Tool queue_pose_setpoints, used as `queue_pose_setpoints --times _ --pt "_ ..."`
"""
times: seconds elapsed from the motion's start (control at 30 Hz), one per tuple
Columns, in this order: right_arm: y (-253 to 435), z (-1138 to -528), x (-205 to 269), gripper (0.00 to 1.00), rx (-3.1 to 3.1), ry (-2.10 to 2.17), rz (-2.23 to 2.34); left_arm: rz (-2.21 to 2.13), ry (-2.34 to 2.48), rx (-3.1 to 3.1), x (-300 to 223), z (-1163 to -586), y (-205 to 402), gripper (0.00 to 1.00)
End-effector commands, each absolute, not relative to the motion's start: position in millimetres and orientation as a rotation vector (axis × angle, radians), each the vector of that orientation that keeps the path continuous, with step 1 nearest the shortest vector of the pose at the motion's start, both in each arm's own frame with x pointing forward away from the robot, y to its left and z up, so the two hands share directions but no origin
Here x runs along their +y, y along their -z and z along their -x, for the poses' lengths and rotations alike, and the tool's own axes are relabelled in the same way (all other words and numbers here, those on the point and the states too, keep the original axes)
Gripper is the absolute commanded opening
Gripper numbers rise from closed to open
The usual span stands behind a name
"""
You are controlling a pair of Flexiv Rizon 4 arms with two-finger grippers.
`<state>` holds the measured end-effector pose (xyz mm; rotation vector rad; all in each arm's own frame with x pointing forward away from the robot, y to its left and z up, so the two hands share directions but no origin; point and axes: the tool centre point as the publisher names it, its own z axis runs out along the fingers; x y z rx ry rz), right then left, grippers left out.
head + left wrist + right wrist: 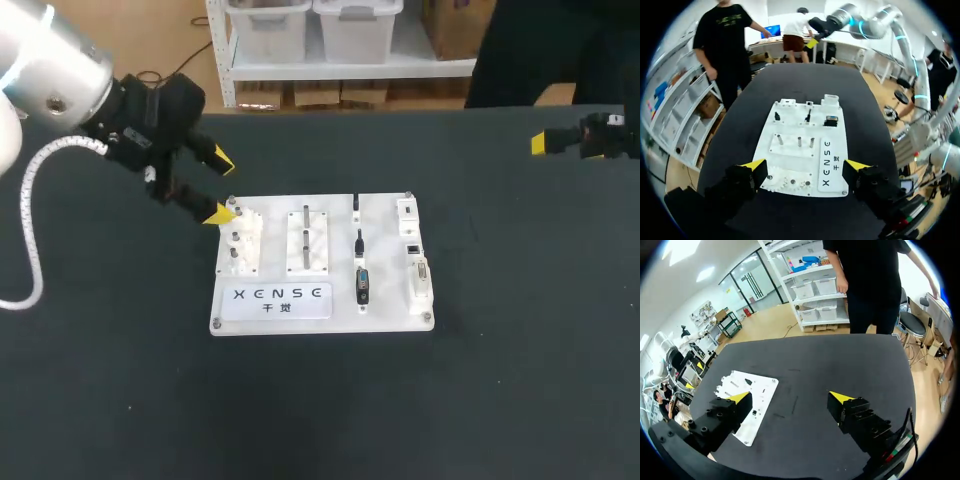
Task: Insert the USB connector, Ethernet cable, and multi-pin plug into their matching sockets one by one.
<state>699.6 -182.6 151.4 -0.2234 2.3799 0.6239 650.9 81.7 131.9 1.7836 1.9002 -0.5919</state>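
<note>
While all three plugs point(358, 243) sit in a row on the white board point(385, 262) in the middle of the black surface point(500, 380), no insertion looks begun, so the first pick seems in hand. Over the board's left end hovers the left gripper point(221, 186), fingers released and empty; the right gripper point(790, 397) hangs well apart, fingers likewise spread. The multi-pin plug point(362, 286) lies just beside the socket column point(416, 262). Next, one arm probably needs to centre over a plug.
</note>
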Motion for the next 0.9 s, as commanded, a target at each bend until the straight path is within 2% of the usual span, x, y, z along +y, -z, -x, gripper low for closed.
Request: queue_pose_setpoints --times 0.03,0.9 --pt "-150 -701 -184 1.0 2.375 -0.633 0.229 -2.545 0.533 1.306 76 -658 -131 1.0" --pt "-150 -701 -184 1.0 2.375 -0.633 0.229 -2.102 0.581 1.697 87 -653 -110 1.0"
